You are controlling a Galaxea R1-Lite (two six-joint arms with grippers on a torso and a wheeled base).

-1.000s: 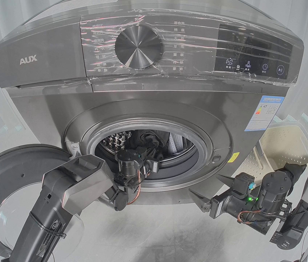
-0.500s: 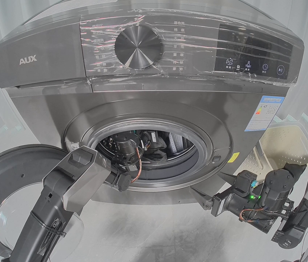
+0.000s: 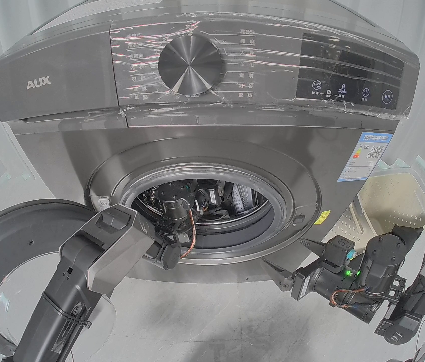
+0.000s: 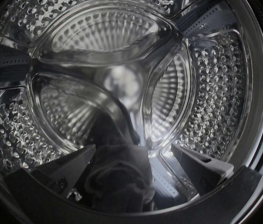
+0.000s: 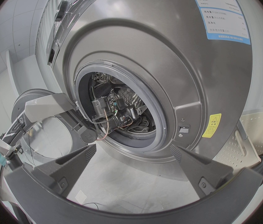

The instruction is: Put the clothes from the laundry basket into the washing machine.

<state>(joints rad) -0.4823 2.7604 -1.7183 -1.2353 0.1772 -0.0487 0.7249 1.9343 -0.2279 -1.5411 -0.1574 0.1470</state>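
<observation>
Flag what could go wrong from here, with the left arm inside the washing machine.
1. The left gripper is open inside the drum, and the dark garment lies between its fingers. On withdrawal the cloth may snag and be dragged out.
2. The copper cable on that wrist loops beside the door rim and could catch there.
</observation>
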